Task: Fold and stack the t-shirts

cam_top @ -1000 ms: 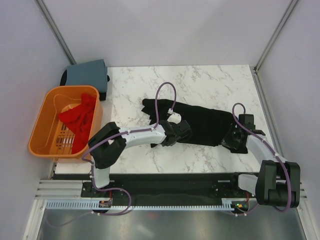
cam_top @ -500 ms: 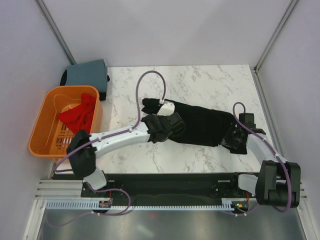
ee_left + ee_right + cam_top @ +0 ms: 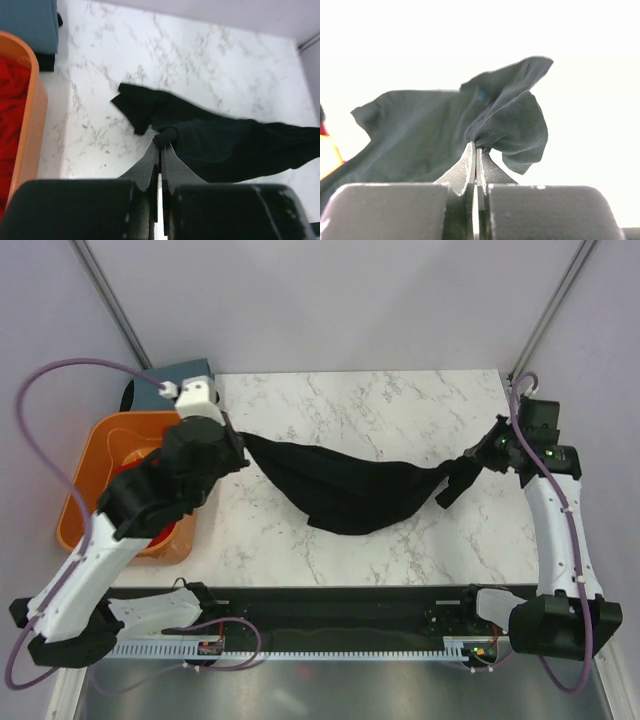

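You are holding the black t-shirt [image 3: 345, 490] strung across the marble table [image 3: 390, 405] between both arms, its middle sagging toward the near edge; I cannot tell whether the sag is touching the top. Marble is showing far of the cloth up to the far edge, and a narrower strip near of it. The left gripper [image 3: 161, 142] is pinching fully closed on the shirt's left end, just right of the orange basket [image 3: 80, 495] holding the red t-shirt [image 3: 12, 100]. The right gripper [image 3: 476, 147] is clamping closed on the right end, near the right edge. The blue-grey t-shirt [image 3: 27, 22] is lying far left.
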Available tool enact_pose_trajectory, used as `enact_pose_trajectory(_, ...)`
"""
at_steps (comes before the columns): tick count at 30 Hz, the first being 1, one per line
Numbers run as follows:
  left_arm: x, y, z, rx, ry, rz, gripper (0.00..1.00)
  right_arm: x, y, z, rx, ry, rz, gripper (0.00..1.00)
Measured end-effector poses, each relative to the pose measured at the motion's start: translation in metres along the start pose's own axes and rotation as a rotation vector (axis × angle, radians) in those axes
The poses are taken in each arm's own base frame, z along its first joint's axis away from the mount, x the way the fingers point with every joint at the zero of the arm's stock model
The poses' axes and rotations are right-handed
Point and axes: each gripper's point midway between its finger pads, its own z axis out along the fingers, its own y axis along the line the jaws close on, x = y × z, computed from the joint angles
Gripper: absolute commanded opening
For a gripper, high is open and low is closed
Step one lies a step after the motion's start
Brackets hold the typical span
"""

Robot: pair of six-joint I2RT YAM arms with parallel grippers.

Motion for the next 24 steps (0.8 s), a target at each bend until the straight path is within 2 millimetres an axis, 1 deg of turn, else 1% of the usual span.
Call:
enact_pose_trajectory(2,-0.028,0.006,-0.024,0.039,-0.070,-0.046,0.02,-0.024,0.016,-0.023,-0.028,-0.062,-0.006,0.00)
enact_pose_trajectory(3,-0.037,0.008,-0.033,0.055,-0.093,-0.061,0.02,-0.034,0.024,-0.036,-0.047,-0.095,-0.012,0.00)
enact_pose_trajectory(4,-0.045,0.012,-0.043,0.070,-0.117,-0.078,0.02,-0.040,0.030,-0.046,-0.059,-0.114,-0.014,0.00)
enact_pose_trajectory(5,-0.050,0.015,-0.051,0.080,-0.135,-0.092,0.02,-0.047,0.036,-0.057,-0.075,-0.139,-0.018,0.00)
enact_pose_trajectory(7,-0.054,0.021,-0.060,0.090,-0.150,-0.106,0.02,-0.056,0.048,-0.079,-0.101,-0.176,-0.026,0.00)
enact_pose_trajectory(10,-0.057,0.026,-0.069,0.102,-0.156,-0.113,0.02,-0.068,0.061,-0.110,-0.133,-0.230,-0.038,0.00)
enact_pose_trajectory(12,-0.065,0.027,-0.078,0.121,-0.174,-0.131,0.02,-0.076,0.071,-0.133,-0.159,-0.273,-0.048,0.00)
enact_pose_trajectory(13,-0.070,0.027,-0.082,0.130,-0.185,-0.141,0.02,-0.080,0.075,-0.143,-0.171,-0.295,-0.052,0.00)
enact_pose_trajectory(16,-0.093,0.029,-0.103,0.170,-0.243,-0.192,0.02,-0.095,0.092,-0.185,-0.224,-0.399,-0.062,0.00)
enact_pose_trajectory(17,-0.101,0.031,-0.111,0.185,-0.267,-0.213,0.02,-0.099,0.096,-0.199,-0.239,-0.436,-0.061,0.00)
enact_pose_trajectory(19,-0.111,0.038,-0.126,0.209,-0.307,-0.247,0.02,-0.104,0.101,-0.224,-0.263,-0.503,-0.059,0.00)
enact_pose_trajectory(22,-0.119,0.057,-0.151,0.238,-0.369,-0.296,0.02,-0.105,0.102,-0.247,-0.277,-0.566,-0.052,0.00)
enact_pose_trajectory(24,-0.121,0.072,-0.165,0.244,-0.410,-0.328,0.02,-0.103,0.100,-0.254,-0.271,-0.584,-0.049,0.00)
